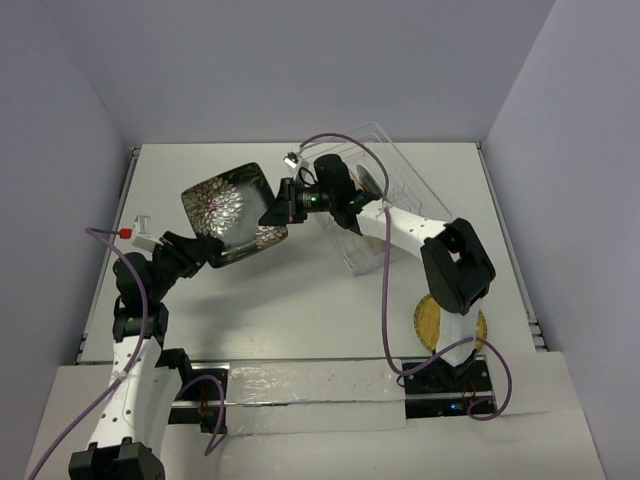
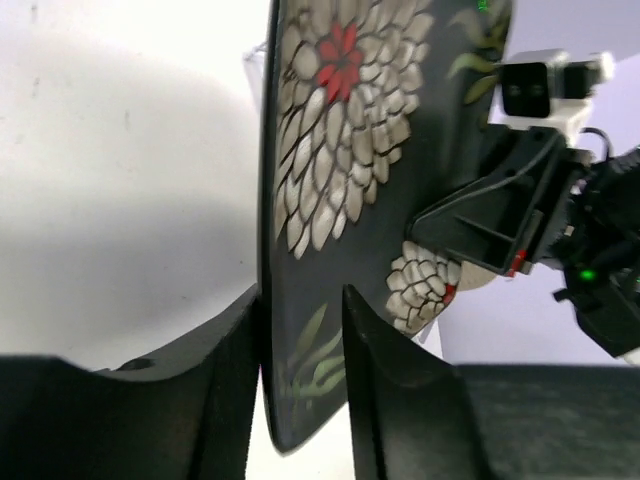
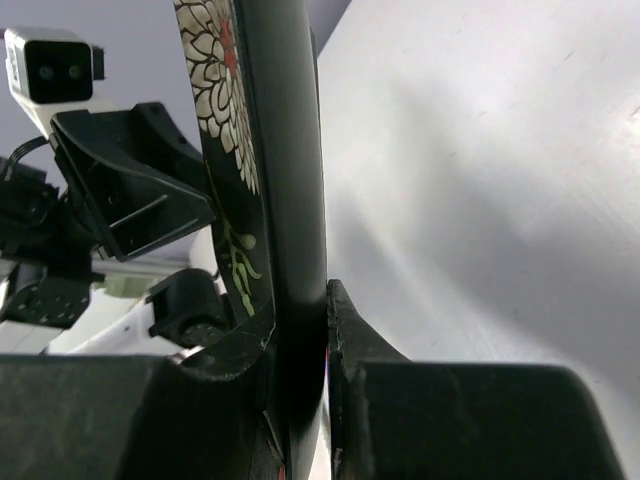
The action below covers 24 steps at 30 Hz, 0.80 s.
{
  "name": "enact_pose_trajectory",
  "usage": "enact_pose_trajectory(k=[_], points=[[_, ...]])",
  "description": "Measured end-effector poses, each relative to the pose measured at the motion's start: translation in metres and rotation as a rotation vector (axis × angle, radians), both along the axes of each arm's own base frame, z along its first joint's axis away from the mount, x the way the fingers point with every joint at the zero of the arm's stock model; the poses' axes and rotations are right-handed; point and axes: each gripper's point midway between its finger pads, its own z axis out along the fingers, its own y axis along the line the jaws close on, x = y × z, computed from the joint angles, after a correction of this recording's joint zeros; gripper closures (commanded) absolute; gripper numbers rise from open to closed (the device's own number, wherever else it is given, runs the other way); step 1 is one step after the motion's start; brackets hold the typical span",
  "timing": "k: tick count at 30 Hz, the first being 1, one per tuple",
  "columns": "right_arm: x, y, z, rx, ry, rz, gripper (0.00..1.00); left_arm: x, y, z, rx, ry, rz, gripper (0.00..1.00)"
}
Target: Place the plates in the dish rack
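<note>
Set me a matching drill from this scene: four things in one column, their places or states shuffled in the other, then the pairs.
1. black plate
2. tan woven plate
3. dish rack
4. right gripper

A. on the table by the right arm's base
B. clamped on a plate's edge
C. held up above the table
D. far part of the table, behind the right arm

Pairs: 1-C; 2-A; 3-D; 4-B

Black plate (image 1: 226, 210) hangs in the air at mid-left and bars your way there. Right arm (image 1: 410, 228) lies across the dish rack (image 1: 400, 168). Near-centre counter (image 1: 300, 320) is open to you; tan plate (image 1: 428, 320) lies near right.
</note>
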Motion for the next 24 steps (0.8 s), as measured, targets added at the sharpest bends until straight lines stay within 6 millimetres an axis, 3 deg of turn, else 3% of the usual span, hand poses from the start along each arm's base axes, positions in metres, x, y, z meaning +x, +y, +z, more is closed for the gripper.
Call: enact_pose_trajectory(k=[5, 8, 11, 13, 14, 15, 17, 19, 24], points=[[-0.012, 0.000, 0.004, 0.032, 0.035, 0.058, 1.00, 0.001, -0.008, 0.015, -0.010, -0.063, -0.051, 0.51], [-0.022, 0.001, 0.010, 0.058, 0.053, 0.113, 1.00, 0.002, -0.011, 0.026, -0.021, -0.111, -0.076, 0.59], [-0.029, 0.001, 0.018, 0.085, 0.060, 0.155, 1.00, 0.004, -0.015, 0.035, -0.036, -0.144, -0.097, 0.76], [-0.029, 0.000, 0.022, 0.101, 0.056, 0.163, 1.00, 0.004, -0.015, 0.039, -0.042, -0.156, -0.098, 0.97], [-0.029, -0.001, 0.022, 0.106, 0.043, 0.166, 0.98, 0.005, -0.015, 0.042, -0.054, -0.162, -0.096, 1.00], [-0.028, -0.001, 0.023, 0.111, 0.025, 0.170, 0.91, 0.005, -0.015, 0.044, -0.064, -0.163, -0.093, 1.00], [-0.028, -0.001, 0.024, 0.111, 0.012, 0.169, 0.57, 0.004, -0.015, 0.046, -0.067, -0.168, -0.090, 1.00], [-0.029, -0.003, 0.025, 0.098, 0.021, 0.167, 0.40, 0.002, -0.017, 0.050, -0.060, -0.189, -0.097, 1.00], [-0.032, -0.008, 0.036, 0.073, -0.006, 0.145, 0.28, -0.002, -0.024, 0.067, -0.054, -0.215, -0.123, 1.00]])
